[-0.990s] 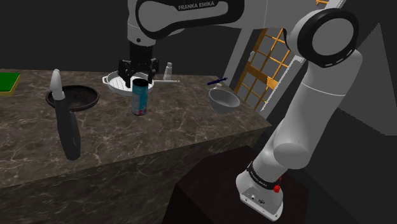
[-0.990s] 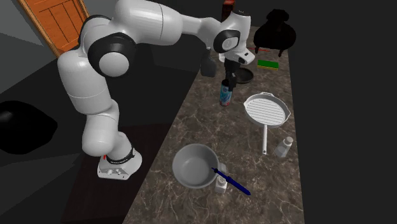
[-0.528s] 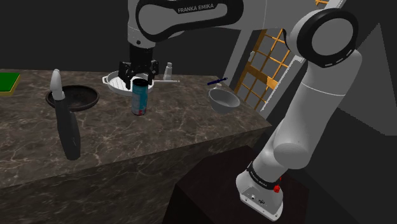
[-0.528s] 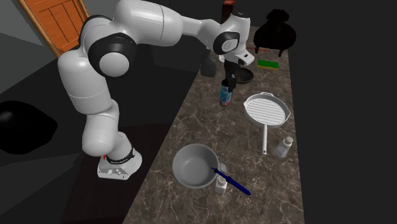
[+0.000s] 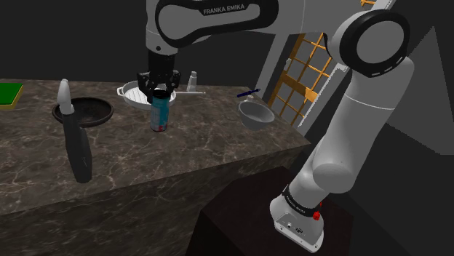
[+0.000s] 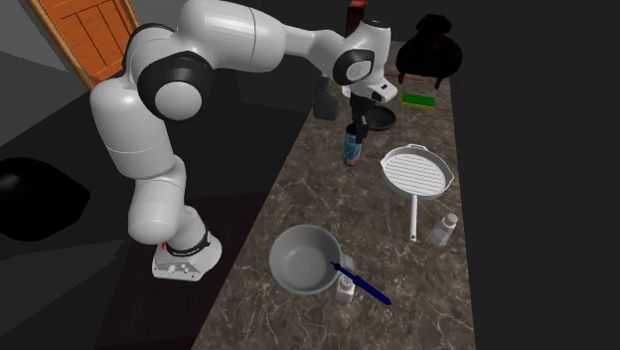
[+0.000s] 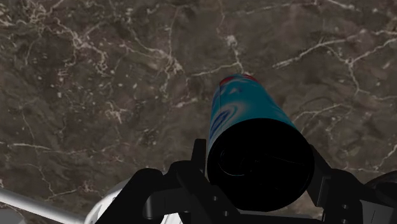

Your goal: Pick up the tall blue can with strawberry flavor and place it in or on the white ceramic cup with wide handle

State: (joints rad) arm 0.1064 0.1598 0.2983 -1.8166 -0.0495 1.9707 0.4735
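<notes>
White arm [image 5: 367, 109]: rises from the shoulder view's lower right, its upper link cut off by the top edge. Dark marbled counter [image 5: 182, 156]: runs across the middle of that view, its left end cut off. White ridged pan [image 6: 415, 171]: right of centre in the second exterior view; in the shoulder view partly hidden behind the hand. Grey bowl [image 6: 293, 263]: lower centre, a blue-handled utensil [image 6: 363, 281] across its rim, the tip hard to make out. Dark round dish [image 5: 87, 110]: left of centre. Dark upright object with a pale tip [image 5: 76, 145]: left, kind unclear. Blue can [image 5: 160, 115]: upright on the counter, upper centre, its top covered by the black gripper [image 5: 159, 91]; in the wrist view the fingers [image 7: 198, 159] clasp it on both sides, label unreadable. Small shaker [image 6: 443, 230]: beside the pan handle. Green pad [image 5: 9, 93]: cut by the left edge.
</notes>
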